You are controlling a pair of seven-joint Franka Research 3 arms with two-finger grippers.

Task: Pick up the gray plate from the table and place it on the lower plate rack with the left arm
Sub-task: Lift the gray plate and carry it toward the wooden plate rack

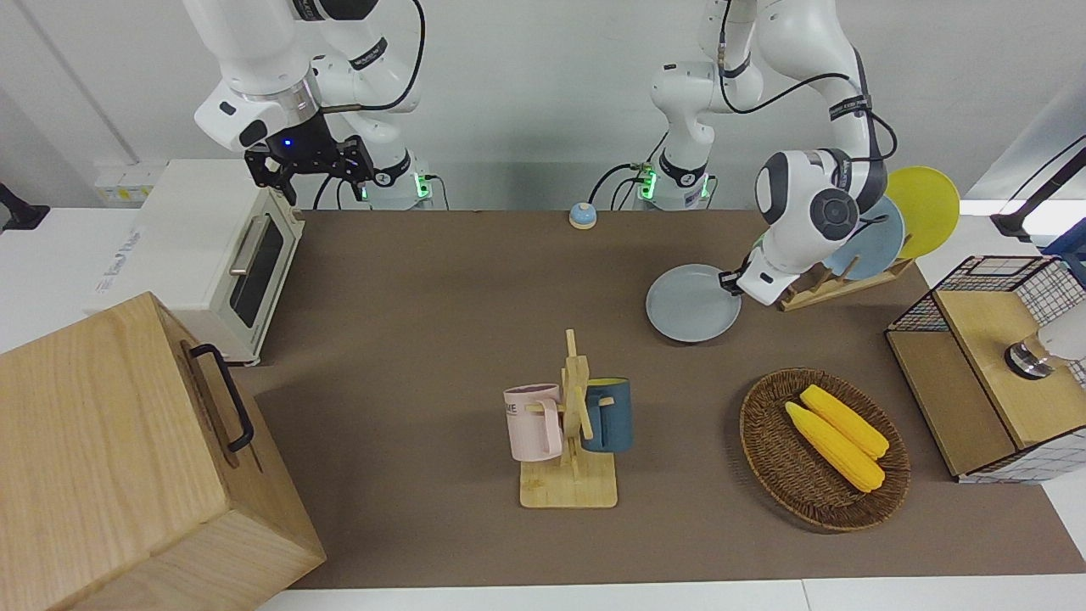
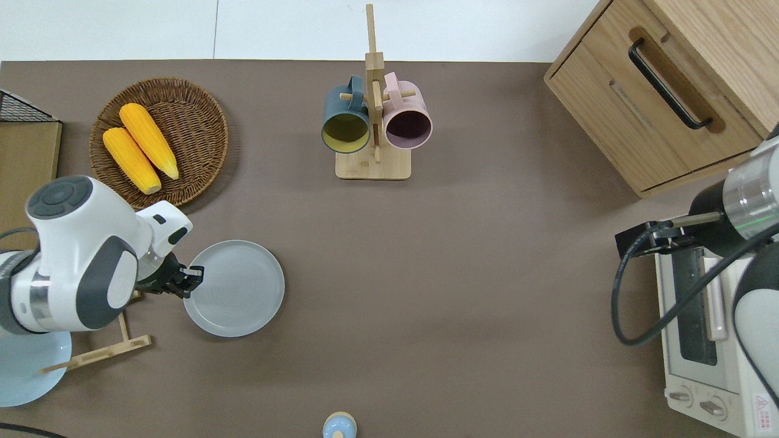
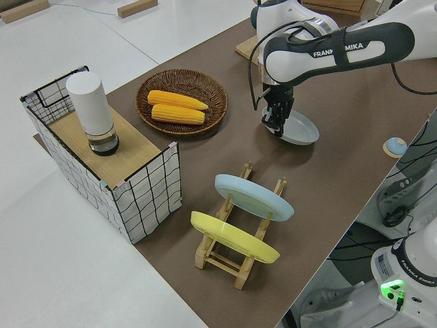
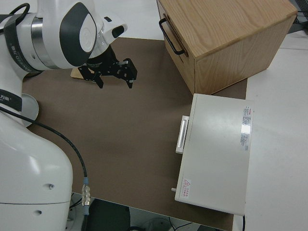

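The gray plate [image 1: 691,305] is held by its rim, low over the table, seen also in the overhead view [image 2: 238,291] and the left side view [image 3: 302,130]. My left gripper [image 1: 731,282] is shut on the plate's rim at the edge toward the left arm's end [image 2: 190,283] [image 3: 276,127]. The lower plate rack [image 1: 836,284] [image 2: 97,353] [image 3: 235,254] stands beside it, toward the left arm's end. It holds a light blue plate [image 1: 878,242] [image 3: 252,196] and a yellow plate [image 1: 929,208] [image 3: 232,237]; one slot is free. My right gripper [image 1: 310,165] [image 4: 113,72] is parked and open.
A wicker basket [image 2: 201,121] with two corn cobs lies farther from the robots than the plate. A mug stand [image 2: 373,164] holds two mugs mid-table. A wire basket [image 1: 984,280], a wooden cabinet [image 1: 110,441], a toaster oven [image 1: 212,255] and a small bell [image 1: 582,215] stand around.
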